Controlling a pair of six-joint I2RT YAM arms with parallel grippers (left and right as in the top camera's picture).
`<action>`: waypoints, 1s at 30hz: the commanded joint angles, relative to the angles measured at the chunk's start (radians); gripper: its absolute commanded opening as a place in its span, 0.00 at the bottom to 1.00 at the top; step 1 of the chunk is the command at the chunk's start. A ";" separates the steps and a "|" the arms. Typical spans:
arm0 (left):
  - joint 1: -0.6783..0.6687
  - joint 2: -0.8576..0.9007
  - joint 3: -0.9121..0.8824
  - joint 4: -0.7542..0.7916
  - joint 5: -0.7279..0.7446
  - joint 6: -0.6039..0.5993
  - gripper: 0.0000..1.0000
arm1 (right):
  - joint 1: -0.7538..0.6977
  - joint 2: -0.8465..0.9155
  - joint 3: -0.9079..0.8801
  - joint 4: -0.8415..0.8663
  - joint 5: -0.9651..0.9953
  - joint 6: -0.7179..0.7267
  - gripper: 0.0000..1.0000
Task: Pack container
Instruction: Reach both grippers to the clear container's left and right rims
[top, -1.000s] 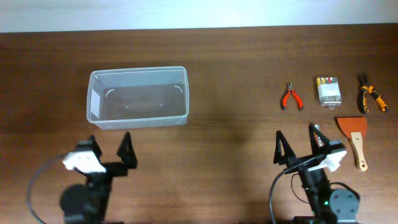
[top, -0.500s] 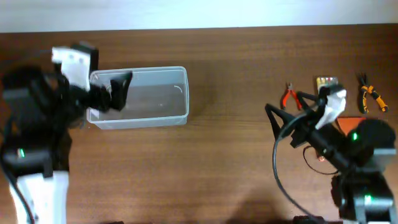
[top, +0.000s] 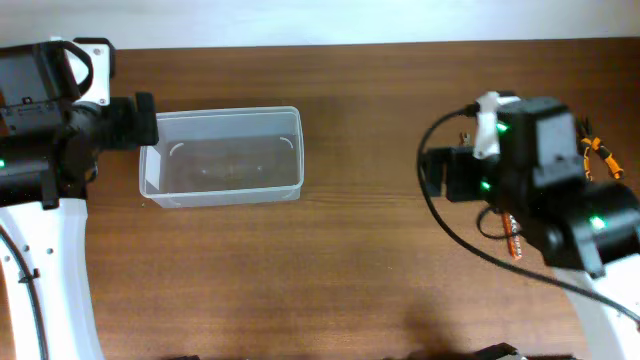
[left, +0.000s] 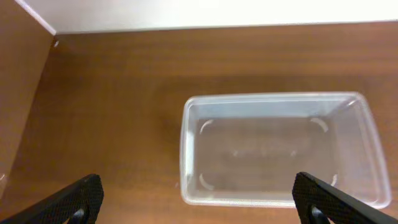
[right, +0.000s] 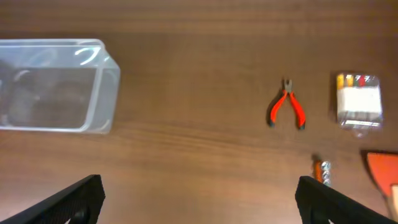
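Your left hand (left: 198, 186) hangs released by the empty clear plastic rectangular container (left: 273, 98); right hand (right: 199, 186), released, faces red-handled pliers (right: 287, 96) for picking.

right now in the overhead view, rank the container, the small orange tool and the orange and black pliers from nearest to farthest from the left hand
1. container, at the left, right beside the left hand
2. small orange tool, toward the right
3. orange and black pliers, far right edge
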 joint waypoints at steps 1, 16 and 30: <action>0.005 0.002 0.019 -0.038 -0.067 -0.005 0.99 | 0.040 0.071 0.018 0.051 0.052 0.008 0.99; 0.085 0.137 0.019 -0.236 -0.051 -0.018 0.99 | 0.259 0.657 0.248 0.060 0.018 0.097 0.99; 0.084 0.173 0.019 -0.275 0.106 -0.017 0.99 | 0.280 0.721 0.319 0.186 0.017 0.241 0.99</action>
